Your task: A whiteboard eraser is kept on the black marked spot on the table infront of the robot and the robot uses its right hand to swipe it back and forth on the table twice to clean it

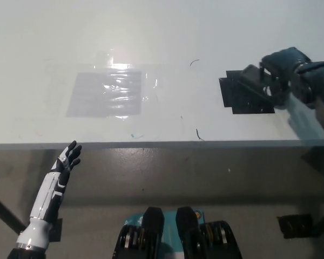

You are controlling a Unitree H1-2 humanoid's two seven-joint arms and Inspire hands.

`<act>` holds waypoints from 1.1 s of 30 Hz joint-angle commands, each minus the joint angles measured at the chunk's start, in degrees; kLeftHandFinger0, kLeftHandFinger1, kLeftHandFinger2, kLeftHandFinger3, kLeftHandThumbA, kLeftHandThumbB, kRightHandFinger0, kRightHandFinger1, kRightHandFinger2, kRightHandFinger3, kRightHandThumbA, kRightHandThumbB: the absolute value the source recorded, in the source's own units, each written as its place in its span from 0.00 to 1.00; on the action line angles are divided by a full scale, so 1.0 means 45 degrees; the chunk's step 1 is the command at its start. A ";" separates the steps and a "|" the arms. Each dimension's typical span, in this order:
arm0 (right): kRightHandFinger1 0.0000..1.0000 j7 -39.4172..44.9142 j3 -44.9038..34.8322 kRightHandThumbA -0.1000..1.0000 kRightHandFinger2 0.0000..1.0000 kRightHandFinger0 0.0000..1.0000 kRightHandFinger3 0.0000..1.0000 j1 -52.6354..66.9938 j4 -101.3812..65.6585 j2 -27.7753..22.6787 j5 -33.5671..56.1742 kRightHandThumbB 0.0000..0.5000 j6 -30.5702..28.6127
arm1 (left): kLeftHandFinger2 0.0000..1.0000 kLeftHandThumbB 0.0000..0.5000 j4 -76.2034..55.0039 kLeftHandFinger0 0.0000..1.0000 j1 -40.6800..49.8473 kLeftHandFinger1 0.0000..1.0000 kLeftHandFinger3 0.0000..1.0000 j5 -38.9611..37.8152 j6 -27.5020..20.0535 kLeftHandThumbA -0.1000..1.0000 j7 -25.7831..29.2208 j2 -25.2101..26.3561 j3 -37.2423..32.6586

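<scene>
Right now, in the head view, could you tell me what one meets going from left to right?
Left hand → shiny clear patch on the table → black marked spot → right hand, holding the eraser.
</scene>
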 commanded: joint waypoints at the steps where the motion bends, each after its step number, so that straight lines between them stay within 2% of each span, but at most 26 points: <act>1: 0.28 0.0317 -0.0103 0.06 0.44 0.14 0.59 0.0527 0.0200 -0.0704 -0.0166 0.33 0.0119 | 1.00 0.68 -0.0460 1.00 -0.0142 1.00 1.00 -0.0150 -0.0465 1.00 0.0248 0.0225 0.0134; 2: 0.11 0.0301 -0.0215 0.05 0.30 0.03 0.47 0.0702 0.0255 -0.0956 -0.0076 0.34 0.0229 | 1.00 0.65 -0.0497 1.00 -0.0134 1.00 1.00 -0.0116 -0.0465 1.00 0.0250 0.0244 0.0135; 4: 0.19 0.0340 -0.0396 0.04 0.37 0.11 0.48 0.0916 0.0375 -0.1351 0.0066 0.35 0.0318 | 1.00 0.63 -0.0488 1.00 -0.0088 1.00 1.00 -0.0293 -0.0465 1.00 0.0131 0.0187 0.0135; 5: 0.39 0.0329 -0.0421 0.05 0.55 0.34 0.63 0.0952 0.0355 -0.1472 0.0053 0.34 0.0261 | 1.00 0.63 -0.0478 1.00 -0.0077 1.00 1.00 -0.0271 -0.0465 1.00 0.0153 0.0175 0.0134; 6: 0.40 0.0324 -0.0442 0.05 0.56 0.36 0.64 0.0967 0.0339 -0.1521 0.0032 0.34 0.0233 | 1.00 0.63 -0.0475 1.00 -0.0071 1.00 1.00 -0.0260 -0.0465 1.00 0.0166 0.0169 0.0134; 8: 0.40 0.0328 -0.0486 0.05 0.56 0.36 0.64 0.0975 0.0318 -0.1527 -0.0003 0.34 0.0234 | 1.00 0.63 -0.0476 1.00 -0.0070 1.00 1.00 -0.0261 -0.0465 1.00 0.0165 0.0167 0.0136; 9: 0.37 0.0373 -0.0467 0.04 0.48 0.33 0.61 0.0946 0.0325 -0.1702 -0.0061 0.30 0.0325 | 1.00 0.66 -0.0474 1.00 -0.0075 1.00 1.00 -0.0178 -0.0465 1.00 0.0233 0.0173 0.0149; 10: 0.31 0.0450 -0.0425 0.03 0.46 0.27 0.63 0.0898 0.0370 -0.1962 -0.0149 0.31 0.0536 | 1.00 0.65 -0.0465 1.00 -0.0093 1.00 1.00 -0.0057 -0.0465 1.00 0.0324 0.0198 0.0160; 14: 0.29 0.0499 -0.0404 0.03 0.45 0.25 0.64 0.0880 0.0400 -0.2085 -0.0191 0.31 0.0713 | 1.00 0.66 -0.0446 1.00 -0.0124 1.00 1.00 -0.0006 -0.0465 1.00 0.0347 0.0225 0.0156; 15: 0.19 0.0660 -0.0427 0.01 0.40 0.12 0.80 0.0855 0.0463 -0.2142 -0.0172 0.31 0.1013 | 1.00 0.65 -0.0463 1.00 -0.0117 1.00 1.00 -0.0058 -0.0465 1.00 0.0302 0.0219 0.0156; 16: 0.46 0.0700 -0.0397 0.03 0.67 0.37 1.00 0.0882 0.0470 -0.2438 -0.0221 0.27 0.1180 | 1.00 0.63 -0.0507 1.00 -0.0108 1.00 1.00 -0.0091 -0.0465 1.00 0.0259 0.0189 0.0146; 17: 0.37 0.0605 -0.0204 0.04 0.62 0.30 0.97 0.0915 0.0482 -0.2709 -0.0433 0.30 0.1154 | 1.00 0.65 -0.0482 1.00 -0.0135 1.00 1.00 -0.0150 -0.0465 1.00 0.0245 0.0173 0.0154; 18: 0.35 0.0572 -0.0125 0.04 0.61 0.24 0.92 0.0930 0.0483 -0.2771 -0.0508 0.30 0.1143 | 1.00 0.65 -0.0470 1.00 -0.0139 1.00 1.00 -0.0174 -0.0465 1.00 0.0241 0.0176 0.0163; 20: 0.35 0.0431 -0.0292 0.02 0.59 0.23 0.89 0.1033 0.0668 -0.3095 -0.0305 0.32 0.1535 | 1.00 0.67 -0.0482 1.00 -0.0135 1.00 1.00 -0.0073 -0.0465 1.00 0.0286 0.0186 0.0151; 21: 0.39 0.0274 -0.0365 0.04 0.59 0.30 0.88 0.1109 0.0686 -0.3252 -0.0236 0.36 0.1578 | 1.00 0.67 -0.0476 1.00 -0.0148 1.00 1.00 -0.0083 -0.0465 1.00 0.0257 0.0197 0.0138; 23: 0.38 -0.0032 -0.0441 0.06 0.58 0.31 0.88 0.1197 0.0666 -0.3480 -0.0178 0.39 0.1537 | 1.00 0.67 -0.0471 1.00 -0.0168 1.00 1.00 -0.0084 -0.0465 1.00 0.0246 0.0215 0.0147; 24: 0.42 0.0113 -0.0443 0.09 0.66 0.33 1.00 0.1159 0.0699 -0.3541 -0.0178 0.33 0.1698 | 1.00 0.69 -0.0436 1.00 -0.0201 1.00 1.00 -0.0152 -0.0465 1.00 0.0220 0.0213 0.0166; 25: 0.48 0.0212 -0.0461 0.10 0.72 0.38 1.00 0.1110 0.0688 -0.3603 -0.0165 0.33 0.1779 | 1.00 0.69 -0.0425 1.00 -0.0223 1.00 1.00 -0.0192 -0.0465 1.00 0.0202 0.0214 0.0180; 26: 0.42 0.0200 -0.0633 0.07 0.67 0.30 1.00 0.1082 0.0637 -0.3650 0.0005 0.35 0.1738 | 1.00 0.68 -0.0420 1.00 -0.0232 1.00 1.00 -0.0126 -0.0465 1.00 0.0261 0.0205 0.0179; 27: 0.41 0.0166 -0.0751 0.06 0.67 0.28 1.00 0.1059 0.0602 -0.3659 0.0121 0.35 0.1690 | 1.00 0.68 -0.0407 1.00 -0.0234 1.00 1.00 -0.0075 -0.0465 1.00 0.0316 0.0193 0.0181; 28: 0.39 0.0095 -0.0806 0.07 0.60 0.28 0.97 0.1053 0.0578 -0.3609 0.0161 0.36 0.1590 | 1.00 0.69 -0.0427 1.00 -0.0204 1.00 1.00 0.0032 -0.0465 1.00 0.0369 0.0175 0.0176; 29: 0.38 0.0175 -0.0825 0.07 0.60 0.28 0.94 0.0977 0.0578 -0.3446 0.0143 0.34 0.1620 | 1.00 0.69 -0.0430 1.00 -0.0176 1.00 1.00 0.0050 -0.0465 1.00 0.0376 0.0147 0.0161; 30: 0.42 0.0246 -0.0859 0.08 0.61 0.30 0.89 0.0934 0.0557 -0.3358 0.0145 0.33 0.1607 | 1.00 0.70 -0.0420 1.00 -0.0158 1.00 1.00 0.0000 -0.0465 1.00 0.0356 0.0124 0.0159; 31: 0.50 0.0360 -0.0896 0.10 0.68 0.39 0.91 0.0869 0.0461 -0.3233 0.0150 0.29 0.1492 | 1.00 0.71 -0.0412 1.00 -0.0142 1.00 1.00 -0.0041 -0.0465 1.00 0.0337 0.0100 0.0149; 33: 0.47 0.0550 -0.0902 0.12 0.67 0.34 0.92 0.0722 0.0374 -0.2873 0.0129 0.28 0.1481 | 1.00 0.72 -0.0444 1.00 -0.0077 1.00 1.00 -0.0067 -0.0465 1.00 0.0310 0.0068 0.0127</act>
